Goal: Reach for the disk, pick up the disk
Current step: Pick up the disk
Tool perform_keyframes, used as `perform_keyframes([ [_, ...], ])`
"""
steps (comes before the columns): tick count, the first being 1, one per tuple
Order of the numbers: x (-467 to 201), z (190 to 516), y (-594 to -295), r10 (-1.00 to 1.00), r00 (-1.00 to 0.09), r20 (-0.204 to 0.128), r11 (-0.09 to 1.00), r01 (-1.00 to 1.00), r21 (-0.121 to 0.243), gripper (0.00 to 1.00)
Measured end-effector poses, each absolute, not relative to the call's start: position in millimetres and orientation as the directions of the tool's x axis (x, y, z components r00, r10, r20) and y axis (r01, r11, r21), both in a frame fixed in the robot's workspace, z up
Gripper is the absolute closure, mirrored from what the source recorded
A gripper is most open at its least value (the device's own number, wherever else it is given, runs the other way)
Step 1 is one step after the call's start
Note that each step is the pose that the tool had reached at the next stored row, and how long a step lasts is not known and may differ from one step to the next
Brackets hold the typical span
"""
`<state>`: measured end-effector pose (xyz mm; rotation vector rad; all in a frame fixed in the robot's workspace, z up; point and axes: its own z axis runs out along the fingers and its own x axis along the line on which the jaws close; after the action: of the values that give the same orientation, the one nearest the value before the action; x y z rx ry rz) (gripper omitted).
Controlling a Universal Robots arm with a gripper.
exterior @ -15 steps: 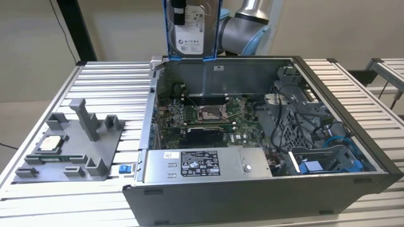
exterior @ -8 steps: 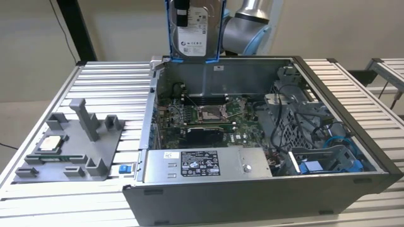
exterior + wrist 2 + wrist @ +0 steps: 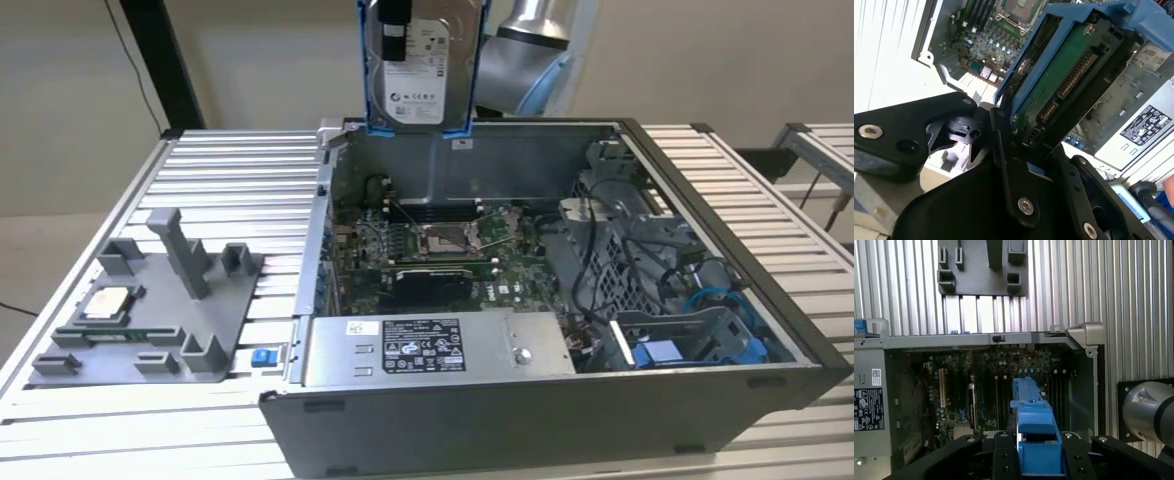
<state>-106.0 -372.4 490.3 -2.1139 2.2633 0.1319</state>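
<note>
second wrist view, disk (image 3: 1064, 75) clamped upright in claw (image 3: 1026, 150), above open computer case (image 3: 721, 330)

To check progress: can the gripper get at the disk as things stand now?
Yes, apparently: the gripper already holds the disk by its blue bracket, lifted above the open computer case.

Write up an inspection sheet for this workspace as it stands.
Surface: slatted metal table, carrying an open computer case.
Job's things: disk in its blue bracket, held upright in the air above the case's rear wall.
Clutter: grey fixture tray at the exterior view's left, with a small square chip on it.
Gripper: gripper shut on the disk's bracket.
Cables: blue cables inside the case.
Surroundings: plain wall behind the table.
</note>
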Motion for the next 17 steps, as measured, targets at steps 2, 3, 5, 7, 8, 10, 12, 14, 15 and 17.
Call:
perform_keyframes([
  [2, -105.8, 490.2, -373.1, -0.994, -0.069, -0.089, 0.067, -0.997, 0.034, 1.0],
  [3, -105.8, 490.2, -373.1, -0.994, -0.069, -0.089, 0.067, -0.997, 0.034, 1.0],
  [5, -105.8, 490.3, -373.1, -0.994, -0.069, -0.089, 0.067, -0.997, 0.034, 1.0],
  [7, -105.8, 490.3, -373.2, -0.994, -0.069, -0.089, 0.067, -0.997, 0.034, 1.0],
  [8, -105.8, 490.3, -373.2, -0.994, -0.069, -0.089, 0.067, -0.997, 0.034, 1.0],
  [10, -105.8, 490.3, -373.4, -0.994, -0.069, -0.089, 0.067, -0.997, 0.034, 1.0],
  [12, -105.7, 490.3, -374.8, -0.994, -0.069, -0.088, 0.066, -0.997, 0.034, 1.0],
  [14, -105.7, 490.3, -377.2, -0.994, -0.069, -0.089, 0.067, -0.997, 0.034, 1.0],
  [15, -105.7, 490.3, -378.5, -0.994, -0.069, -0.089, 0.067, -0.997, 0.034, 1.0],
  [17, -105.5, 490.3, -381.4, -0.994, -0.069, -0.089, 0.067, -0.997, 0.034, 1.0],
])
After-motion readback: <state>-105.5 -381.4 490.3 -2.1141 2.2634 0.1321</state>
